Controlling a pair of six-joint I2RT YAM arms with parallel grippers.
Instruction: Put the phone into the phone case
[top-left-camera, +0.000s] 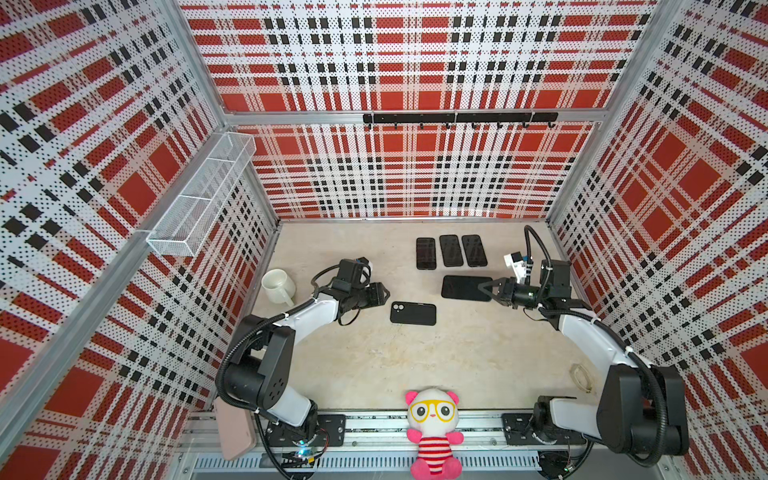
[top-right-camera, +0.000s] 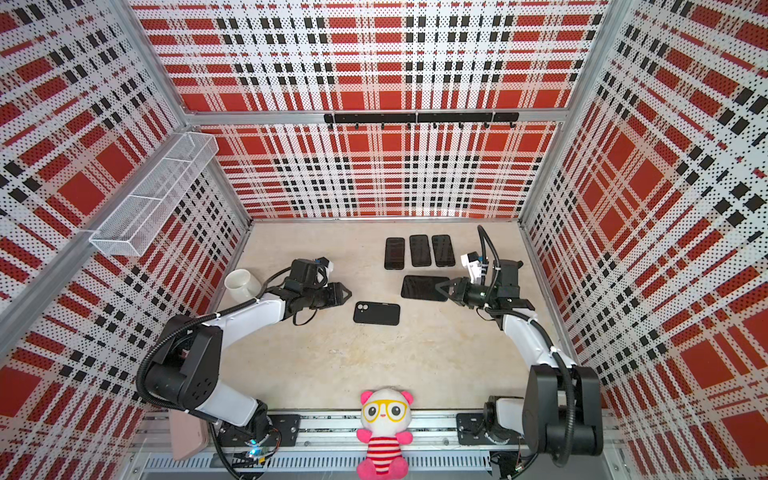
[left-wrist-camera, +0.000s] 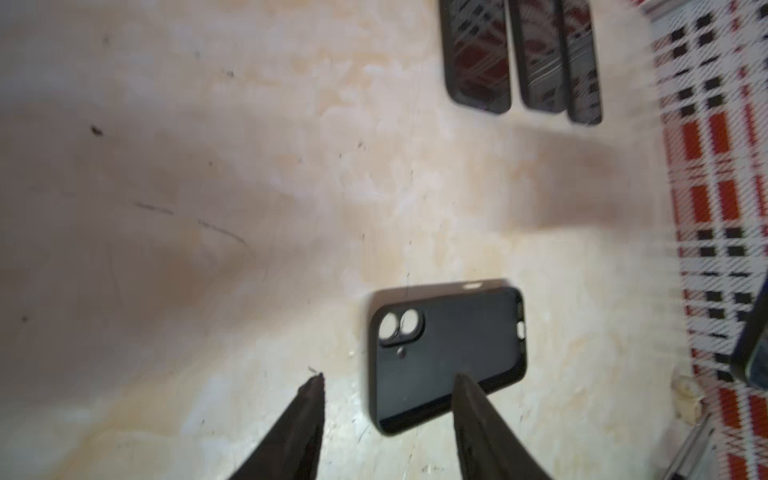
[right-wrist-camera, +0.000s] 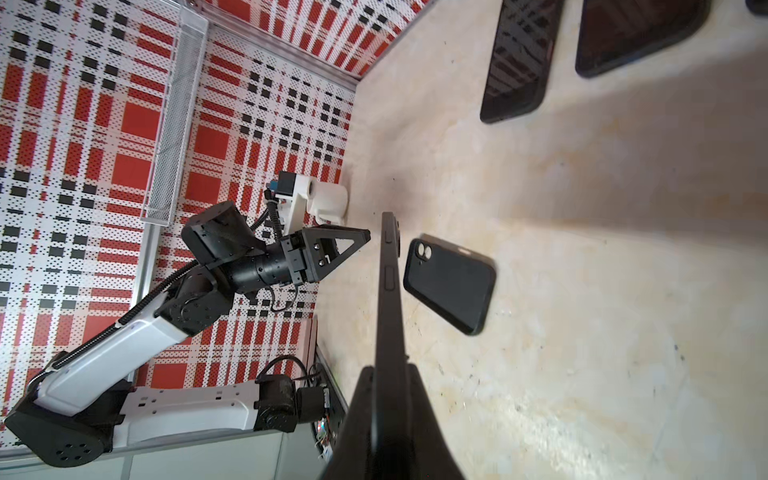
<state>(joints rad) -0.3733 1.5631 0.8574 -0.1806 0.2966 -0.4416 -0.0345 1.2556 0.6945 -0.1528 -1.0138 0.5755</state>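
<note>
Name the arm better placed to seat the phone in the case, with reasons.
Right: the right gripper grips the phone; the left gripper is open and empty beside the case.

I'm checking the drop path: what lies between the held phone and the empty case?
Nothing: both top views show only bare tabletop between the phone, pinched by the right gripper, and the case.

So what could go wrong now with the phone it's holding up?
1. The right gripper pinches the phone only at one end, so it might tip or slip out.
2. The phone case lies loose on the table, and the left gripper is open near it, not holding it. The case might slide when the phone gets pushed in.
</note>
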